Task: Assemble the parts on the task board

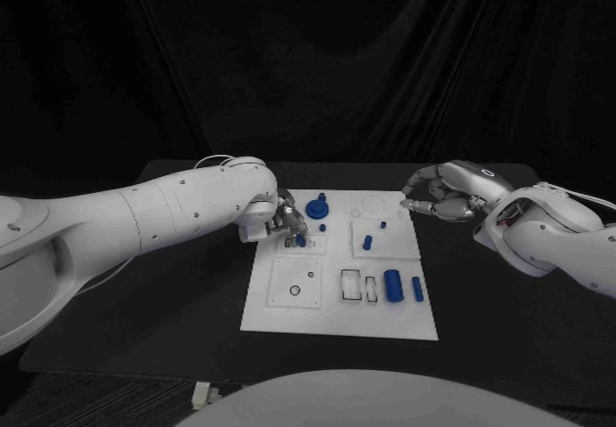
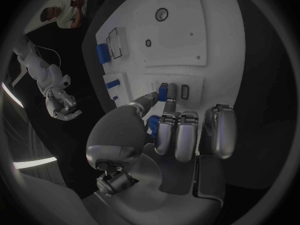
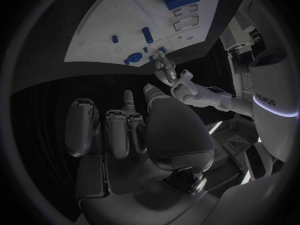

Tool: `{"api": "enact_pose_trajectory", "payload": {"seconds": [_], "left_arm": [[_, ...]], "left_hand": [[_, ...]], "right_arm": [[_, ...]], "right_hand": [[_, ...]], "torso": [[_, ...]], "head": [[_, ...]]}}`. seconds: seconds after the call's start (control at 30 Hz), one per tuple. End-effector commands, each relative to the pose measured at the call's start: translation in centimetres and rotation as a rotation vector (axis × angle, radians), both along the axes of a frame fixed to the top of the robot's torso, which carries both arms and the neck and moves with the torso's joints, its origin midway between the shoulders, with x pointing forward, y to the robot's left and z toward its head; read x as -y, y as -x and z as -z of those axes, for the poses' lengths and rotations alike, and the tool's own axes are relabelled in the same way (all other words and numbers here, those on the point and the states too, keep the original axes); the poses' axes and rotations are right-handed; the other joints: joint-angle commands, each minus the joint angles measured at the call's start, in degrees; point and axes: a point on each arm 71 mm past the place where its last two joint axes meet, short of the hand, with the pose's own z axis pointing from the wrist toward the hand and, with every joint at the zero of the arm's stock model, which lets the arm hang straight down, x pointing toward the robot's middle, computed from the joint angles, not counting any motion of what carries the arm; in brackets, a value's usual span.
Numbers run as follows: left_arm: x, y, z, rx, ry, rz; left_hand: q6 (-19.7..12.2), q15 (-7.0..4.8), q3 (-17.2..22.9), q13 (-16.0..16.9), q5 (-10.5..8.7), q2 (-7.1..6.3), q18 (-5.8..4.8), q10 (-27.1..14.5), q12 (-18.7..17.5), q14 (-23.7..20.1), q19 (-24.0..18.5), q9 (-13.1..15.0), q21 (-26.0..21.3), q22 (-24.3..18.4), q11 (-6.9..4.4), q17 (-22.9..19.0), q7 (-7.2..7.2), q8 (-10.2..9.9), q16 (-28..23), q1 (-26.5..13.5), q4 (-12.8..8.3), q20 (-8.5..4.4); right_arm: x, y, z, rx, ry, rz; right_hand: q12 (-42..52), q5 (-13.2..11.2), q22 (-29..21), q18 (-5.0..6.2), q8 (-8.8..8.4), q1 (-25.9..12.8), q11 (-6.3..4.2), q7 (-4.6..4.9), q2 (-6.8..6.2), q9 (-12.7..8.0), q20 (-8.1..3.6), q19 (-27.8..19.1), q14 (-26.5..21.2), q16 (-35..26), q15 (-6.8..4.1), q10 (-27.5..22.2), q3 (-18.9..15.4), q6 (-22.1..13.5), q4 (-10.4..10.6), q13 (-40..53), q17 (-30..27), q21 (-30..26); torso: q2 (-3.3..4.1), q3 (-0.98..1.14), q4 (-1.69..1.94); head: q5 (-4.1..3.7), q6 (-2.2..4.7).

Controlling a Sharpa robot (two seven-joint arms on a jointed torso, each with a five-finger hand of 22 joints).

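The white task board lies in the middle of the black table. My left hand hovers over the board's far left part and pinches a small blue part between thumb and a finger, right beside a small slot. A blue round part with a peg stands just beyond that hand. My right hand hangs past the board's far right corner with its fingers curled in and nothing in them. The right wrist view shows the left hand at the board's edge.
Blue pegs stand on the board at its middle and further back. A thick blue cylinder and a thinner one lie at the near right. Rectangular recesses and a square plate with a hole sit nearby.
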Motion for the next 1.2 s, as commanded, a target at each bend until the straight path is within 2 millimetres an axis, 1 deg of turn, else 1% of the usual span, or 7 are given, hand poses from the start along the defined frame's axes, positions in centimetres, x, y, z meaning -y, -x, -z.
{"api": "enact_pose_trajectory", "payload": {"seconds": [0.03,0.4,0.5,0.6,0.9,1.03,1.2], "left_arm": [[0.20,0.27,0.42,-0.018,0.009,0.015],[0.15,0.39,0.67,-0.024,0.007,0.014],[0.14,0.41,0.72,-0.026,0.005,0.014],[0.13,0.44,0.76,-0.029,0.003,0.016],[0.08,0.43,0.81,-0.029,0.005,0.015],[0.10,0.40,0.77,-0.020,0.015,0.013],[0.12,0.37,0.70,-0.006,0.030,0.009]], "left_hand": [[-0.19,0.11,0.48,14.96,-0.68,0.33,1.15,6.07,0.15,6.06,-0.41,0.10,-0.26,9.48,0.26,15.10,-0.28,-0.40,0.15,-0.01,0.00,0.05],[-0.20,0.13,0.49,14.96,-0.83,0.34,1.16,6.07,0.15,6.06,-0.46,0.12,-0.30,9.46,0.27,15.10,-0.28,-0.43,0.15,0.00,0.01,0.07],[-0.26,0.16,0.46,14.96,-1.22,0.32,1.18,6.07,0.15,6.06,-0.54,0.16,-0.39,9.43,0.31,15.10,-0.23,-0.53,0.15,-0.01,0.04,0.11],[-0.31,0.25,0.32,14.96,-2.21,0.35,1.22,6.07,0.15,6.06,-0.70,0.25,-0.57,9.38,0.39,15.10,-0.16,-0.73,0.15,-0.13,0.24,0.20],[-0.28,0.27,0.33,14.96,-2.40,0.45,1.22,6.07,0.15,6.06,-0.69,0.29,-0.58,9.39,0.41,15.10,-0.16,-0.75,0.15,-0.14,0.31,0.22],[-0.23,0.28,0.34,14.96,-2.46,0.56,1.22,6.07,0.15,6.06,-0.68,0.31,-0.58,9.40,0.41,15.10,-0.16,-0.76,0.15,-0.16,0.40,0.23],[0.02,0.32,0.71,14.96,-0.80,1.20,1.19,6.07,0.15,6.06,-0.54,0.55,-0.57,9.53,0.42,15.10,-0.17,-0.85,0.15,-0.20,0.93,0.31]], "right_arm": [[0.14,0.01,0.15,-0.012,0.003,0.018],[0.06,-0.04,0.18,-0.013,0.003,0.017],[0.05,-0.06,0.19,-0.014,0.004,0.016],[0.06,-0.06,0.20,-0.015,0.004,0.017],[0.06,-0.08,0.25,-0.016,0.005,0.017],[0.09,-0.08,0.25,-0.016,0.006,0.018],[0.14,-0.09,0.27,-0.017,0.006,0.019]], "right_hand": [[0.14,0.07,10.49,0.74,-0.37,0.63,0.42,0.10,0.10,-0.11,0.21,-0.02,4.49,-0.41,0.44,6.10,-0.17,0.40,0.06,15.09,9.53,-0.39],[0.14,0.07,10.49,0.74,-0.37,0.63,0.42,0.10,0.10,-0.11,0.21,-0.02,4.49,-0.41,0.44,6.10,-0.17,0.40,0.06,15.09,9.53,-0.39],[0.14,0.07,10.49,0.74,-0.37,0.63,0.42,0.10,0.10,-0.11,0.21,-0.02,4.49,-0.41,0.44,6.10,-0.17,0.40,0.06,15.09,9.53,-0.39],[0.14,0.04,10.46,0.76,-0.38,0.64,0.42,0.11,0.10,-0.14,0.21,-0.06,4.48,-0.45,0.45,6.10,-0.19,0.41,0.09,15.09,9.49,-0.49],[0.14,0.04,10.46,0.76,-0.38,0.64,0.42,0.11,0.10,-0.14,0.21,-0.06,4.48,-0.45,0.45,6.10,-0.19,0.41,0.09,15.09,9.49,-0.49],[0.14,0.04,10.46,0.76,-0.38,0.64,0.42,0.11,0.10,-0.14,0.21,-0.06,4.48,-0.45,0.45,6.10,-0.19,0.41,0.09,15.09,9.49,-0.49],[0.14,0.03,10.47,0.75,-0.39,0.67,0.42,0.10,0.15,-0.17,0.22,-0.05,4.48,-0.45,0.45,6.10,-0.19,0.43,0.11,15.09,9.48,-0.47]], "torso": [[-0.03,-0.01,-0.01],[-0.01,-0.01,-0.01],[-0.03,0.00,0.00],[-0.02,0.00,0.03],[-0.02,0.00,-0.01],[-0.01,0.00,0.00],[-0.02,0.01,-0.01]], "head": [[-0.01,-0.01],[0.13,-0.01],[0.19,-0.01],[0.14,-0.01],[0.21,-0.01],[0.08,-0.01],[0.17,-0.01]]}}
